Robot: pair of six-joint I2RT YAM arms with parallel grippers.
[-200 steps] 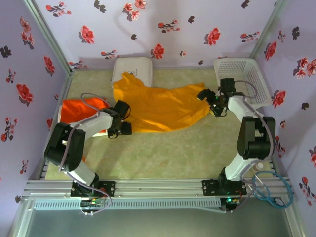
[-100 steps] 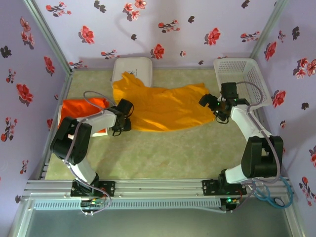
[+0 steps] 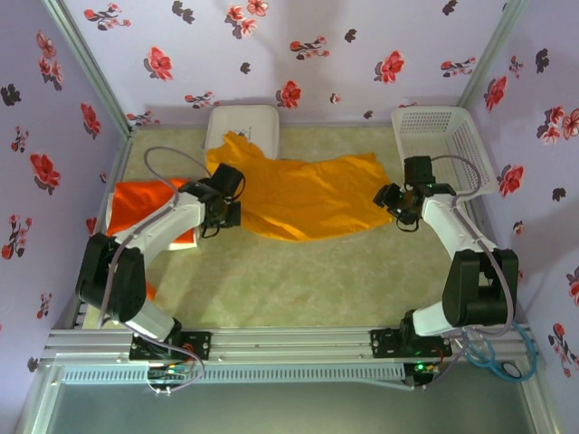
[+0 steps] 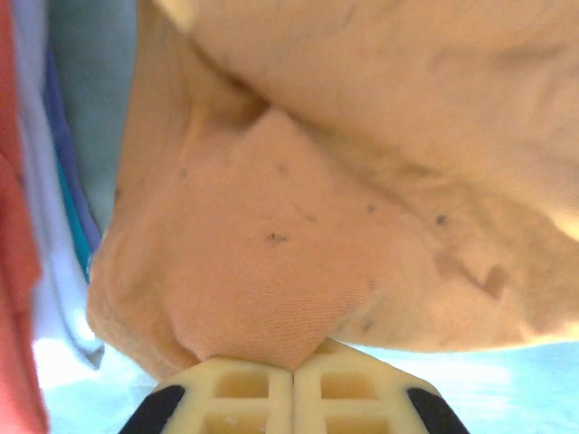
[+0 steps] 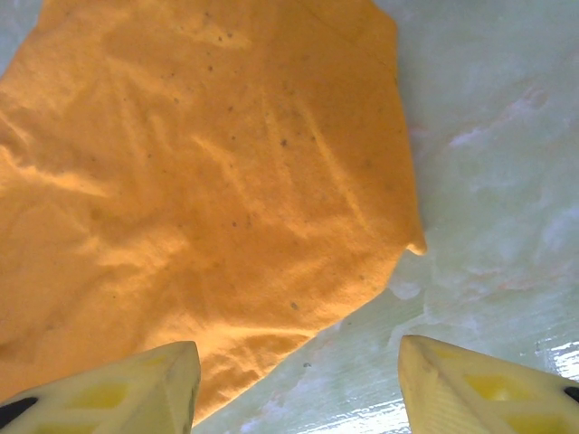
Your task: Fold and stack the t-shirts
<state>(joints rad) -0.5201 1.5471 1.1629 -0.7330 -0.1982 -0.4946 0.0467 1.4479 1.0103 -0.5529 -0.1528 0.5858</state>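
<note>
Flowered lilac walls [image 3: 362, 36] close in a pale green table [image 3: 317, 271] that carries one mustard t-shirt [image 3: 303, 199] spread across its middle, one red-orange t-shirt [image 3: 136, 199] folded flat at the left edge, one white plastic box [image 3: 244, 122] at the back and one white lattice basket [image 3: 448, 136] in the far right corner. Of the two grippers, the left gripper [image 4: 294, 369] is clamped on the mustard t-shirt's left edge, cloth bunching straight out of its closed fingers. The right gripper [image 5: 294, 348] hangs with fingers spread wide over that shirt's right edge, where cloth meets bare table.

Even, bright overhead light — left wrist view washed-out, softly blurred.
</note>
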